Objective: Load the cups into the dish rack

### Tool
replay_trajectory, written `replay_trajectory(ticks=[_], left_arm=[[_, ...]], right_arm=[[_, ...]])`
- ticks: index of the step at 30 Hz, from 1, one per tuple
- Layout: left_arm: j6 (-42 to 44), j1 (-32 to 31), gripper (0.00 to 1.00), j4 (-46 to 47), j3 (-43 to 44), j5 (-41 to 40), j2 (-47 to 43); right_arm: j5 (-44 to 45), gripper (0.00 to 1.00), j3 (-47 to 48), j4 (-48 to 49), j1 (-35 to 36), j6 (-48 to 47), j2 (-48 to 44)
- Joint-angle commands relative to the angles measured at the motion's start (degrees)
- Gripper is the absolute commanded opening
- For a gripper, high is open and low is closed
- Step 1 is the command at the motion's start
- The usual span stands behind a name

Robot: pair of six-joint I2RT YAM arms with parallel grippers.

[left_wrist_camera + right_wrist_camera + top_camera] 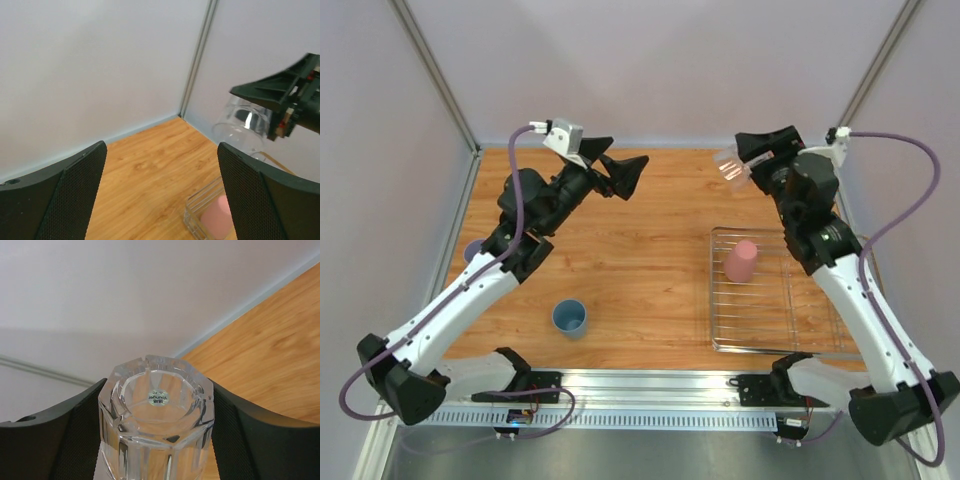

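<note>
At the far left, a lavender cup [472, 250] is being partly hidden by the left arm, well back from the left gripper [623, 170] and nearer the bases. A blue cup [570, 318] is being shown mouth up on the wooden table [650, 260], also well behind that claw and apart from it. The left claw is being held released above the table's far side; its mesh-faced fingers [65, 200] are being kept wide apart with nothing between them. To its right, a clear glass tumbler [728, 163] is being grasped by the right gripper [750, 160] and held off the table. The claw is being clenched on the glass's faceted sides, and the thick base, with a small sticker on it, is being turned toward the wrist. Below and behind the right claw, toward its arm's base, a pink cup [740, 260] is being carried in the silver wire dish rack [790, 300], well apart from the held tumbler.
</note>
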Motion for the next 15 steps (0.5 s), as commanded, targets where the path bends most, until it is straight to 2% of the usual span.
replay_trajectory(ticks=[1,3,6,7,11,15], left_arm=[[3.80,0.64,1.00,-11.43,4.01,-2.61,-3.89],[3.36,0.82,1.00,-12.95,3.41,-2.96,-4.85],[2.66,0.91,1.00,-13.22,1.12,-3.93,-6.00],[2.39,0.91,1.00,-13.31,0.77,-4.02,-6.09],[1.43,1.00,1.00,-13.49,-0.90,-3.49,-6.27],[0.11,0.91,1.00,-13.84,-1.87,-3.23,-6.44]], right_arm=[[14.21,0.01,-2.46,-6.00,-0.54,-23.98,-8.82],[19.24,0.00,-5.98,-7.41,-0.54,-31.72,-11.65],[28.65,0.00,-14.33,-9.43,-0.62,-35.54,-15.96],[32.15,0.00,-16.35,-9.61,-0.62,-35.63,-17.10],[36.65,0.00,-26.90,-7.86,-0.62,-34.41,-20.71],[42.11,0.01,-29.38,-9.86,-0.71,-30.28,-18.88]])
